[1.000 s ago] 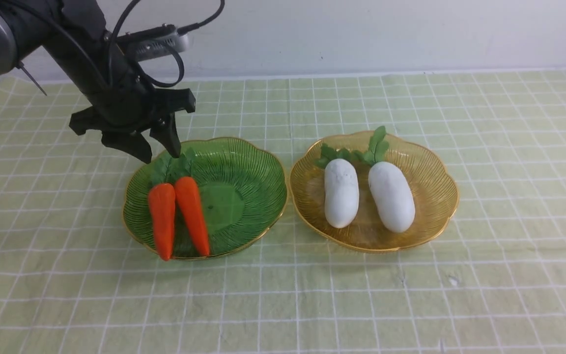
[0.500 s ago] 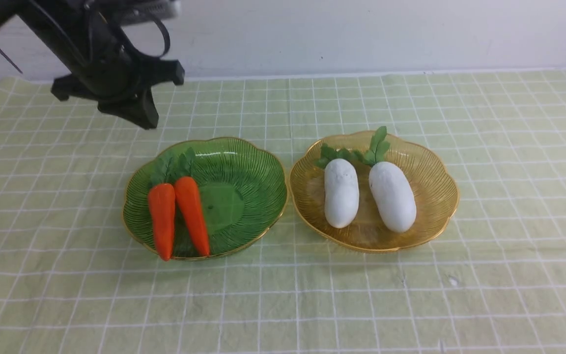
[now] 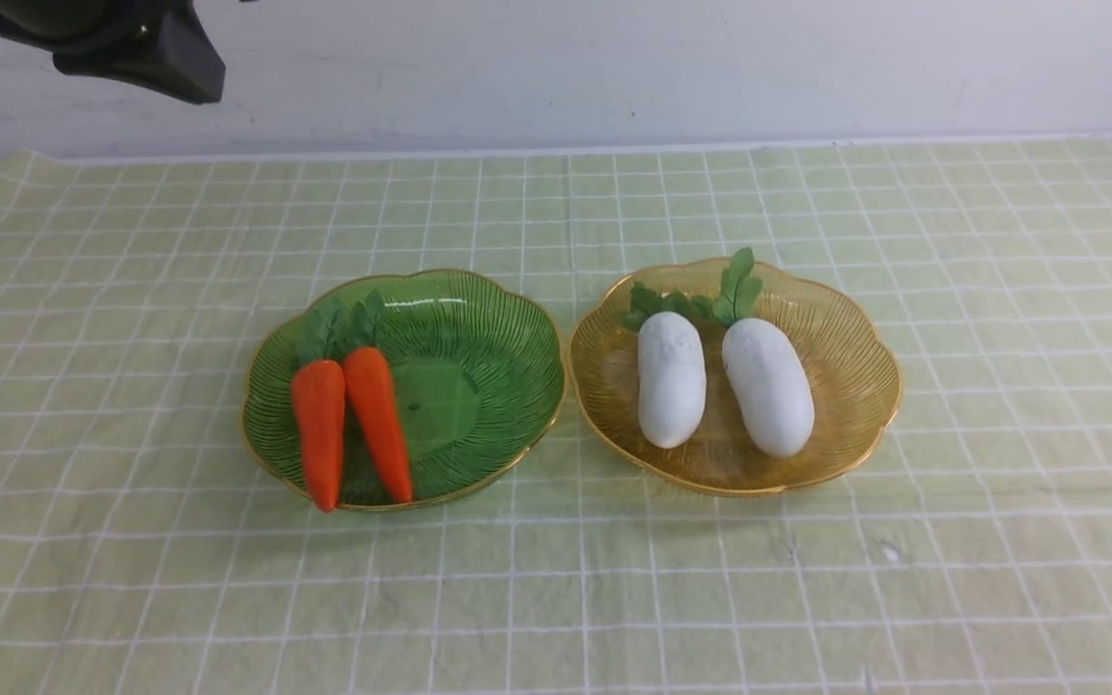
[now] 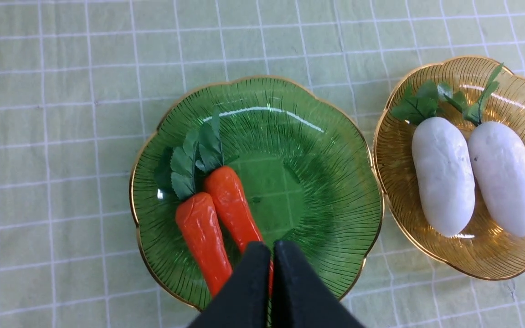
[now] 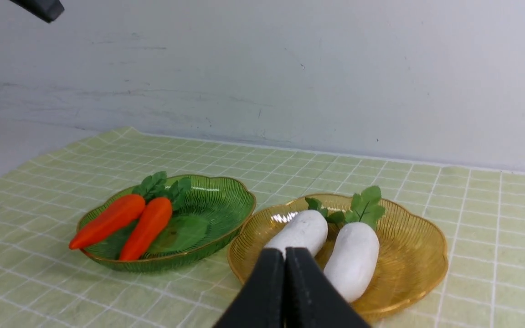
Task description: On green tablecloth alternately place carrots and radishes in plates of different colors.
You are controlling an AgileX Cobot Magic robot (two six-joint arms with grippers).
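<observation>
Both carrots (image 3: 353,425) are laid in the green plate (image 3: 508,367) and both radishes (image 3: 715,381) in the amber plate (image 3: 855,386) on the green tablecloth (image 3: 556,579), so sorting is judged finished, with left fingers (image 4: 269,255) and right fingers (image 5: 283,262) seen clenched empty

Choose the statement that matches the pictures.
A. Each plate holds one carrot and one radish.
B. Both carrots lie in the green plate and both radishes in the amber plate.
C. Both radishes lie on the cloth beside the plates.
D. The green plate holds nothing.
B: the two carrots lie side by side in the green plate, and the two radishes lie in the amber plate.
</observation>
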